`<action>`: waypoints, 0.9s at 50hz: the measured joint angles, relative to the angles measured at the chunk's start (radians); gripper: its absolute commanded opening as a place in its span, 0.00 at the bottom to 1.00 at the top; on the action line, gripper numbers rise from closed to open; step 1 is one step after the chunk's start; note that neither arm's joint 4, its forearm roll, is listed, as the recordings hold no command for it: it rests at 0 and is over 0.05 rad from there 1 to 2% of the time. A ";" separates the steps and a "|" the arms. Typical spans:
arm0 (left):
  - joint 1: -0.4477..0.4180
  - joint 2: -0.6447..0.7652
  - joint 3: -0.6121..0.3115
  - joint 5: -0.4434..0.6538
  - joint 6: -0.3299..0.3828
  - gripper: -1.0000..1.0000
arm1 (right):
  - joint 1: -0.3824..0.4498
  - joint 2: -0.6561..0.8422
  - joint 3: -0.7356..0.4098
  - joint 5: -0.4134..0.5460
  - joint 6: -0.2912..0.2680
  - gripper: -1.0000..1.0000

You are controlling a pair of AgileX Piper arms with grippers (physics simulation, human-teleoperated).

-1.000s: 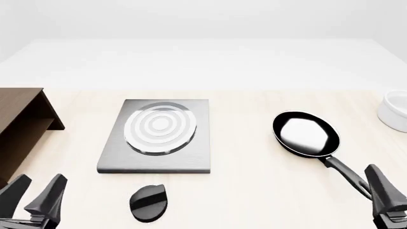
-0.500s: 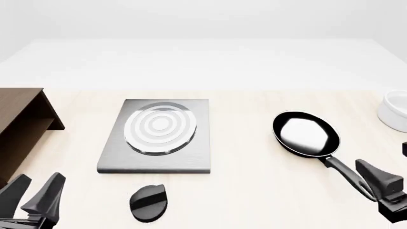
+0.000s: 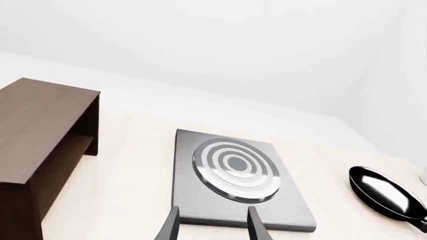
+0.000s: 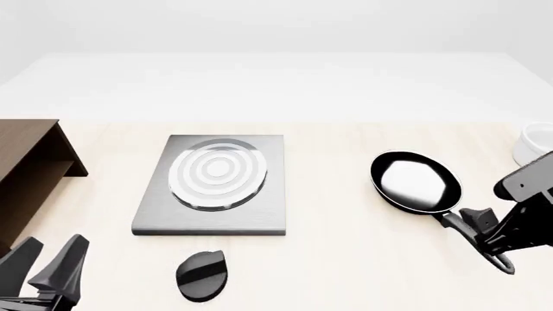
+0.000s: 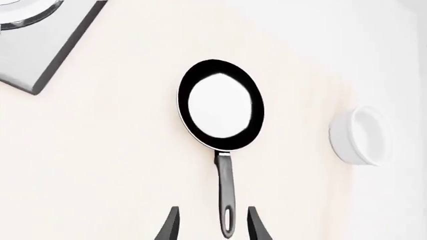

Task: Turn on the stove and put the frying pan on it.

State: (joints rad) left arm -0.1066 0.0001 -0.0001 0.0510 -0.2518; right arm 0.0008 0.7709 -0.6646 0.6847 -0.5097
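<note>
The grey stove (image 4: pixel 212 184) with silver burner rings lies left of centre, and its black oval knob (image 4: pixel 201 275) sits apart in front of it. The black frying pan (image 4: pixel 416 181) rests on the table to the right, with its handle running toward the front right. My right gripper (image 4: pixel 485 232) is open and points down over the handle. In the right wrist view the handle's holed end (image 5: pixel 227 220) lies between the open fingers (image 5: pixel 170 226), and I cannot tell whether they touch it. My left gripper (image 4: pixel 48 269) is open and empty at the front left. The left wrist view shows the stove (image 3: pixel 200 200) ahead.
A brown wooden shelf (image 4: pixel 30 168) stands at the left edge, also in the left wrist view (image 3: pixel 40 130). A white bowl (image 4: pixel 535 146) sits at the far right behind my right arm, also in the right wrist view (image 5: pixel 360 135).
My right gripper has swung from the front right corner up and inward, and now hangs over the pan handle. The left gripper, pan, stove and knob have not moved.
</note>
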 measured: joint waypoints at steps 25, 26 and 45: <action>0.004 0.000 0.000 0.006 -0.008 1.00 | -0.148 0.288 -0.036 -0.126 -0.133 1.00; 0.004 0.000 0.000 0.006 -0.009 1.00 | -0.151 0.296 -0.036 -0.131 -0.135 1.00; 0.006 0.000 0.000 0.006 -0.010 1.00 | -0.148 0.405 0.019 -0.238 -0.133 1.00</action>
State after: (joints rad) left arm -0.1003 0.0001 -0.0001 0.0575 -0.2618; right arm -0.1475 1.1763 -0.6461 0.4462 -0.6429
